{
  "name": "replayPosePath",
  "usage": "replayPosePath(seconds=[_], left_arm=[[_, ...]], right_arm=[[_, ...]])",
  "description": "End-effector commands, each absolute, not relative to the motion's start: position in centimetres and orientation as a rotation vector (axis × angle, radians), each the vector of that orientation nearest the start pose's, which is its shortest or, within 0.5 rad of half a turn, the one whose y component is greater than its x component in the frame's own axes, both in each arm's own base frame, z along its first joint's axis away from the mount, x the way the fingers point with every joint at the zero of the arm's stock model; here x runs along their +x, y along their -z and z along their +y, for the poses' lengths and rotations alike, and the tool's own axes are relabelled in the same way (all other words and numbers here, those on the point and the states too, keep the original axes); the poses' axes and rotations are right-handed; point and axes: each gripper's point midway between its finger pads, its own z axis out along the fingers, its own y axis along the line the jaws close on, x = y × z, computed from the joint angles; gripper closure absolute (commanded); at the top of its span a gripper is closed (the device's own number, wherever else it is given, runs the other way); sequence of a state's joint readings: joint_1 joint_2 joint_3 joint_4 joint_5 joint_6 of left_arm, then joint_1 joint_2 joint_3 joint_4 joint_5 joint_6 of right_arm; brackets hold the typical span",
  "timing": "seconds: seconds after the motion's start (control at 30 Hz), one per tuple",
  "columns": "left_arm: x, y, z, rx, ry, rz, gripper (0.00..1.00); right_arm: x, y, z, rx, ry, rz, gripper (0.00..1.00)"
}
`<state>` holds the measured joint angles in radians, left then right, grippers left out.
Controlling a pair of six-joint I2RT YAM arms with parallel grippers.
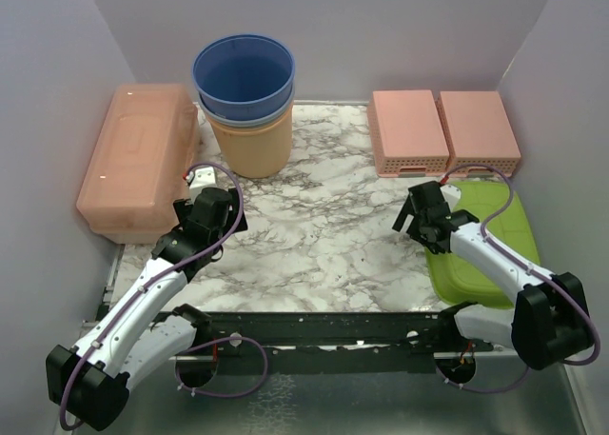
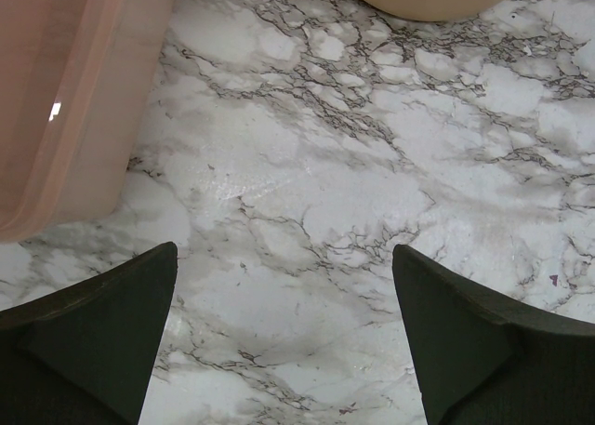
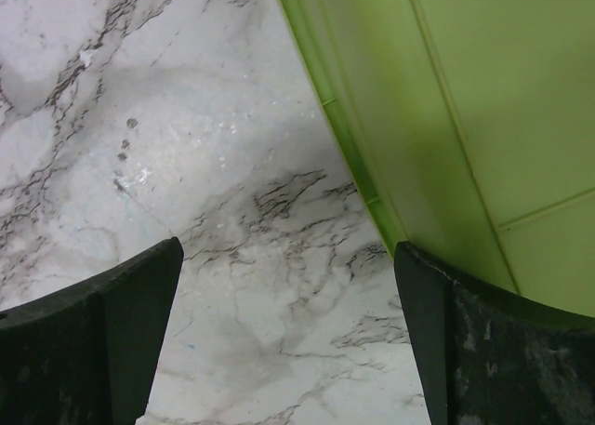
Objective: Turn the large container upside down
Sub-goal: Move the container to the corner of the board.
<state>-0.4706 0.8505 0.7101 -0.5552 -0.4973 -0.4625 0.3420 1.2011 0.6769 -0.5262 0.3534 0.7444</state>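
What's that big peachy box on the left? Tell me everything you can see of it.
The large container is a long, translucent salmon-pink plastic box with rounded corners, a raised panel on its upper face and a wider band around its bottom edge. It lies flat, lengthwise, along the left side of the marble table. Nothing grips it.

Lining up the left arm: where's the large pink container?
The large pink container sits far left in the top view, beside the left gripper and stacked buckets.
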Motion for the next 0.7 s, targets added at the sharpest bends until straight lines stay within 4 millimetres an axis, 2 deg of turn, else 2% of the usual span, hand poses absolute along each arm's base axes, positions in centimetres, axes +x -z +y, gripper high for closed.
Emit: replayPosePath(seconds=[0.0, 0.17, 0.4, 0.53, 0.67], left_arm=[[25.9, -15.5, -5.8, -0.243, -0.016, 2.157, 0.01], [25.9, -15.6, -5.9, -0.239, -0.011, 2.157, 0.01], [25.9, -15.6, -5.9, -0.238, -0.011, 2.157, 0.01], [25.9, -15.6, -5.9, -0.235, -0.007, 2.156, 0.01], [26.0, -15.6, -6.0, -0.232, -0.005, 2.157, 0.01]], right_arm=[[26.1, -6.2, 2.9, 0.674, 0.189, 2.402, 0.00], [26.2, -6.1, 1.7, 0.689, 0.219, 2.394, 0.00], [26.5, -6.6, 1.2, 0.672, 0.248, 2.398, 0.00], [27.0, -7.9, 3.3, 0.600, 0.092, 2.419, 0.00], [27.7, -10.3, 6.8, 0.498, -0.187, 2.388, 0.00]])
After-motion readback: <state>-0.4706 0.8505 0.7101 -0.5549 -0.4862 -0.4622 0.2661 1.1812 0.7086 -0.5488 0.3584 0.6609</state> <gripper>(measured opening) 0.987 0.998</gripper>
